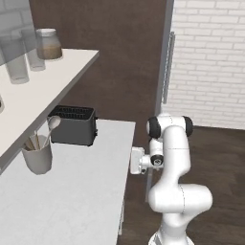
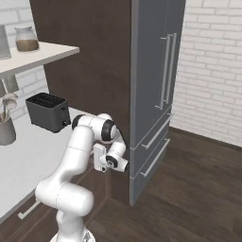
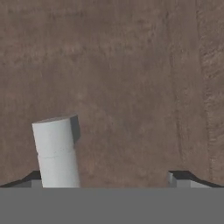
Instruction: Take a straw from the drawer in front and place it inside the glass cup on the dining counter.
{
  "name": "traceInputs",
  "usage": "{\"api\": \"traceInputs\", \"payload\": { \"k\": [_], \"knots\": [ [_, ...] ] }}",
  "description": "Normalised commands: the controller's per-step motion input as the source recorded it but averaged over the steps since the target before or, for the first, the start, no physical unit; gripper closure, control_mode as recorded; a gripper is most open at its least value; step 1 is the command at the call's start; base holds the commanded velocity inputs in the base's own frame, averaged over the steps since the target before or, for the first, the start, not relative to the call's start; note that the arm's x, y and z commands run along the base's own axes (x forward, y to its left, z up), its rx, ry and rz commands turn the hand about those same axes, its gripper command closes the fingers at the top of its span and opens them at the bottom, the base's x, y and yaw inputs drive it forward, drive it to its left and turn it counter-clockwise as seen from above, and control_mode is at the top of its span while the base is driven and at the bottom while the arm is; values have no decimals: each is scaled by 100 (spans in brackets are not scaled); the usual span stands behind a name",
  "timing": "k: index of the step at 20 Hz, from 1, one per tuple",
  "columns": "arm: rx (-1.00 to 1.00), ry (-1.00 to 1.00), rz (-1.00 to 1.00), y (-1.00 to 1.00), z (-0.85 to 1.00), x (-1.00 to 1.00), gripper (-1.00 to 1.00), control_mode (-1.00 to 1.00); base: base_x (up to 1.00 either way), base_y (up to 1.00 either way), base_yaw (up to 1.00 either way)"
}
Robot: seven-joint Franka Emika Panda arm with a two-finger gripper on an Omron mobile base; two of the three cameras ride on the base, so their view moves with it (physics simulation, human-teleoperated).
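Close against dark brown wooden cabinet front (image 3: 131,78), two-finger gripper (image 3: 107,178) hangs with jaws spread wide, nothing held between them. Pale grey cylindrical handle end (image 3: 56,151) sits just inside left fingertip (image 3: 34,178). Folded white arm (image 1: 172,167) beside white worktop (image 1: 81,191), which carries black toaster (image 1: 72,125) and grey utensil pot (image 1: 37,155). Glass cups on upper white shelf; straw: cannot tell where.

black toaster (image 1: 72,125), utensil pot (image 1: 37,154), fridge (image 2: 156,94)
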Motion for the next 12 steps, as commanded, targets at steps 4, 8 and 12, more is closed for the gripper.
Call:
{"api": "traceInputs", "payload": {
  "k": [4,8,12],
  "knots": [
    [-7,1,-5,28,-6,0,100,-100,0,0,0],
    [-6,2,-6,-5,0,-2,100,-100,0,0,0],
    [-4,3,-3,-46,0,-20,100,-100,0,0,0]
  ]
}}
